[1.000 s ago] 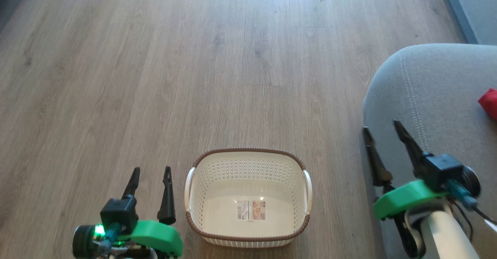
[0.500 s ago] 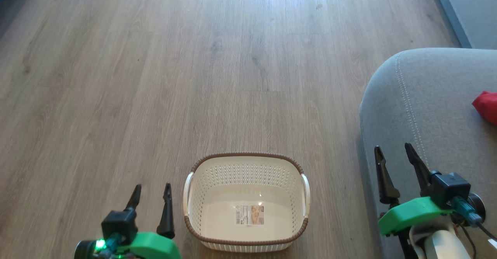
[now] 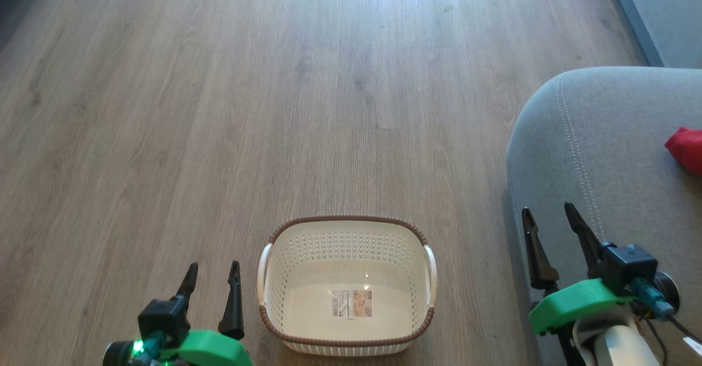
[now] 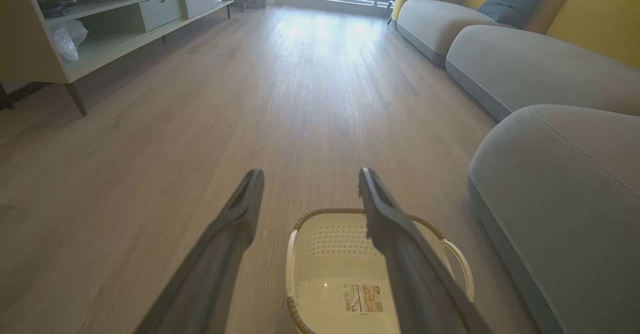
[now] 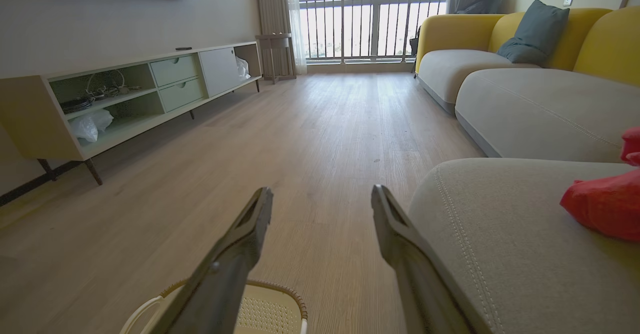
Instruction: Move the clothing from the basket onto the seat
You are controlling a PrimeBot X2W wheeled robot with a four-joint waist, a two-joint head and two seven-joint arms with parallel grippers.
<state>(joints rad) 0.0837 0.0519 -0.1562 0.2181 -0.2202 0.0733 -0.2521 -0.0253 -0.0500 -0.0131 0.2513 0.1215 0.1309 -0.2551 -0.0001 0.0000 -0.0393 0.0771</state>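
Note:
The cream basket (image 3: 345, 234) with its brown rim stands on the wooden floor, nothing in it but a sticker (image 3: 351, 303); it also appears low in the left wrist view as the basket (image 4: 310, 254). Red clothing (image 3: 685, 149) lies on the grey seat (image 3: 614, 152) at the right edge, and the right wrist view shows that clothing (image 5: 602, 204) on the seat (image 5: 500, 244). My left gripper (image 3: 213, 271) is open just left of the basket. Over the seat's front edge my right gripper (image 3: 547, 212) is open, holding nothing.
A long grey and yellow sofa (image 5: 525, 88) with a dark cushion (image 5: 535, 33) runs along the right side of the room. A low cabinet (image 5: 125, 98) lines the left wall. Open wooden floor (image 3: 274, 108) stretches ahead of the basket.
The right gripper has drawn back toward me and lowered, still open. The left gripper has dropped slightly in view. The head camera shifted a little.

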